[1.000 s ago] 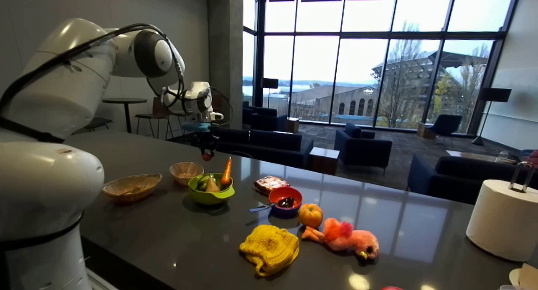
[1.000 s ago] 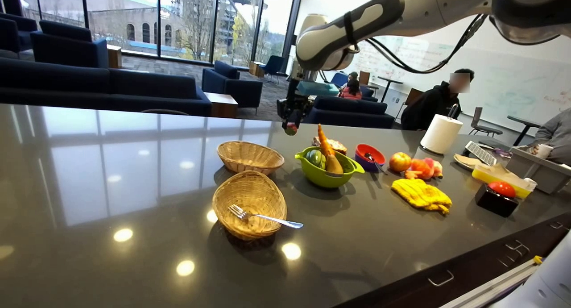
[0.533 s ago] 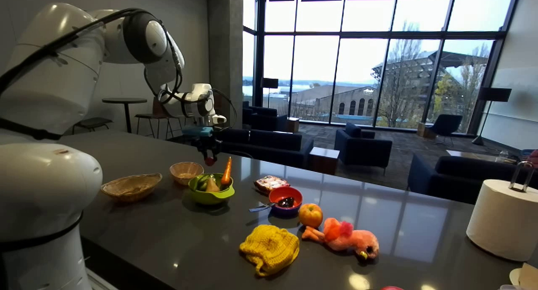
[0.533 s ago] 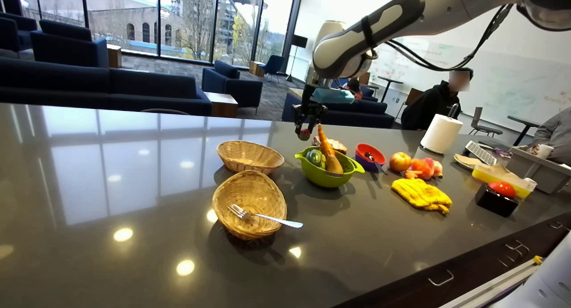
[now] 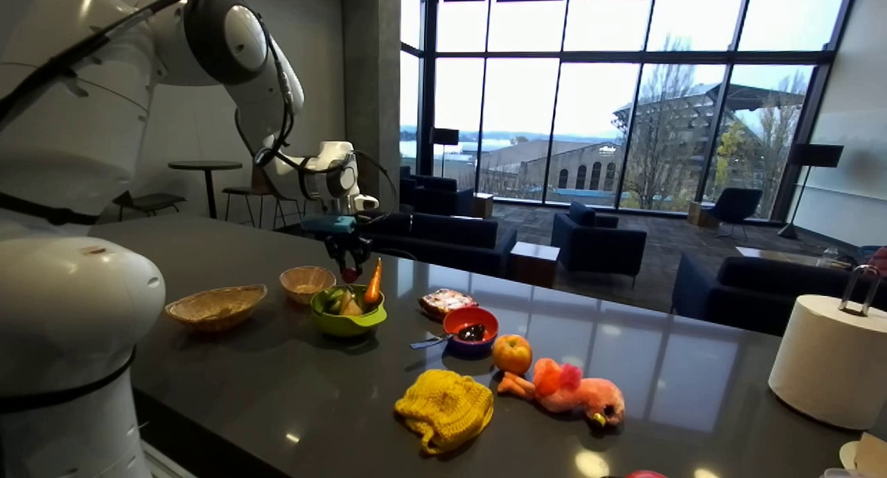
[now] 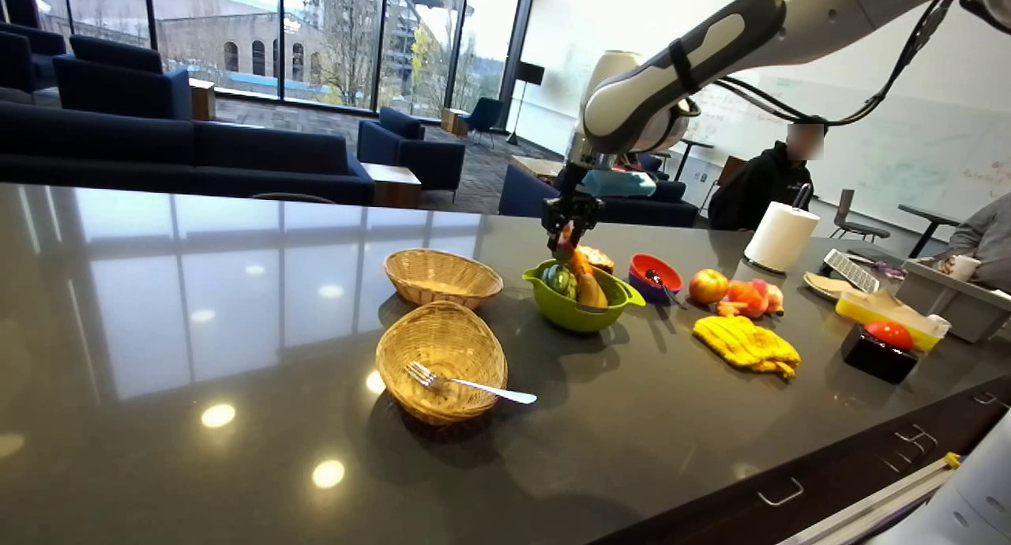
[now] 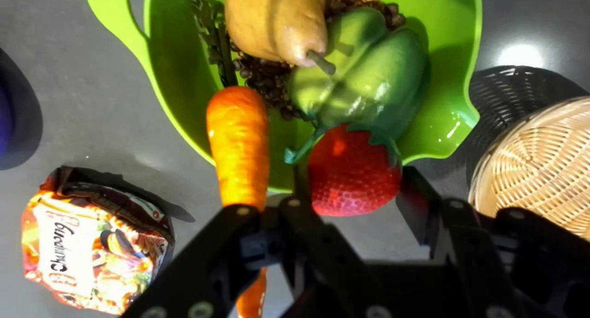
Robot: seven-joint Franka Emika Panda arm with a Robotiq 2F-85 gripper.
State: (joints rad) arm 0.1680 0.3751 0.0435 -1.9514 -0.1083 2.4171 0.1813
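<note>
1. The claw (image 7: 355,177) has its fingers spread just as wide as a big red strawberry (image 7: 352,189) and is pinching it from both sides. It has hold of nothing else that shows.
2. The strawberry hangs over the edge of the green bowl (image 7: 170,46). In the wrist view that is between 5 and 6 o'clock from the bowl's middle.
3. From the strawberry, the green bell pepper (image 7: 382,73) is at 12 o'clock, the pear (image 7: 272,23) at 11, and the carrot (image 7: 239,143) between 9 and 10. The wicker basket (image 7: 548,166) is at 3. Whether berry and pepper touch, one cannot tell.
4. The strawberry looks like pretend food, so it is probably light, firm and hard to break. Its shiny skin might slip or turn.
5. The best place to hold it is likely across its fat middle, away from the green leaves (image 7: 389,145).
6. Between 8 and 9 o'clock lies a noodle packet (image 7: 97,253). Its big sideways word seems to say "Champong".
7. In an exterior view, the whiteboard (image 6: 932,134) has writing too faint to read.
</note>
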